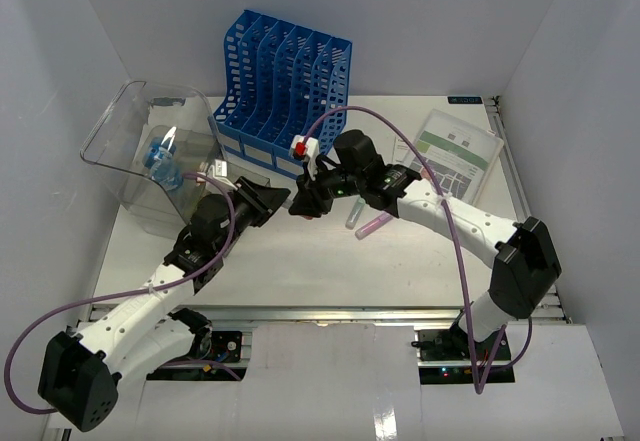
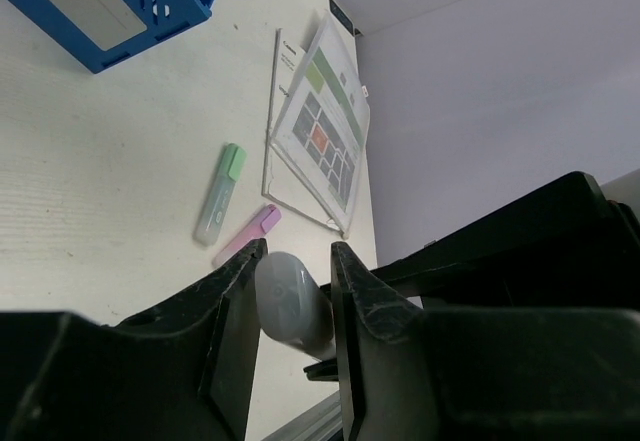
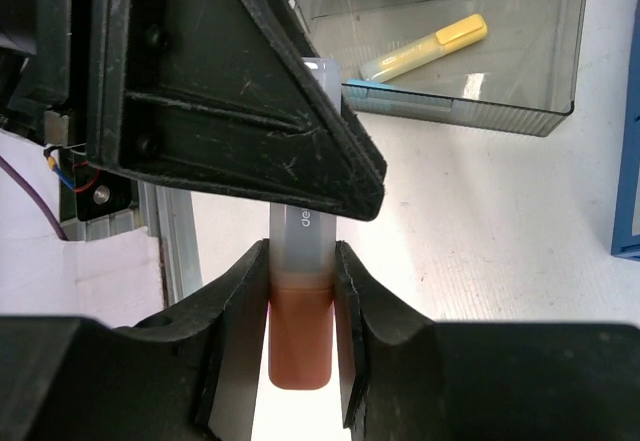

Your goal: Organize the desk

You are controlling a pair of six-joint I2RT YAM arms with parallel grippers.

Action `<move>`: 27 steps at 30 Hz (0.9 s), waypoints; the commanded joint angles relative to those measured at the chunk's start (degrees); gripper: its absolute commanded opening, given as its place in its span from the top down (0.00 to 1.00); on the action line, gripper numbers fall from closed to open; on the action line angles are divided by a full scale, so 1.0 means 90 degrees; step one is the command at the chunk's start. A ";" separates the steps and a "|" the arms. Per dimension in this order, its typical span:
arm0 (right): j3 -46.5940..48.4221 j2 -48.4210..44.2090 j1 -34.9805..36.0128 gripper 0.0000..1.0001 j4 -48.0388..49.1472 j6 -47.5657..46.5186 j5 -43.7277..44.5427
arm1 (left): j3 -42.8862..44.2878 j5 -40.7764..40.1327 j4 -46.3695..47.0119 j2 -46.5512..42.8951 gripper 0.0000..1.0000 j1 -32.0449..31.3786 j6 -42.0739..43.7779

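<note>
Desk (image 1: 330,271) front open; blue file rack (image 1: 280,86), clear bin (image 1: 140,151) block rear-left.

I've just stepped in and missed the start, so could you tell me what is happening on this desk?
The two arms meet above the desk in what looks like a handover. The right end effector is shut on an orange-capped highlighter, while the left end effector flanks its other end; a firm grip is not clear. A green highlighter and a pink highlighter lie on the desk; a yellow highlighter sits in the small see-through tray beside the clear bin.
</note>
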 commanded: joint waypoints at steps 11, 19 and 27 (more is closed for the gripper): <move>0.0628 0.0301 -0.0019 0.11 -0.0395 -0.0711 -0.0168 | 0.0680 -0.0383 -0.1430 0.0145 0.96 -0.0009 0.1205; 0.0171 -0.0529 -0.0180 0.10 -0.1448 -0.2561 -0.1030 | 0.1872 -0.1481 -0.3309 0.0797 0.96 0.0064 0.3055; -0.1165 -0.1346 -0.0934 0.10 -0.1530 -0.3146 -0.1377 | 0.3376 -0.2205 -0.4925 0.2205 0.95 0.1078 0.4710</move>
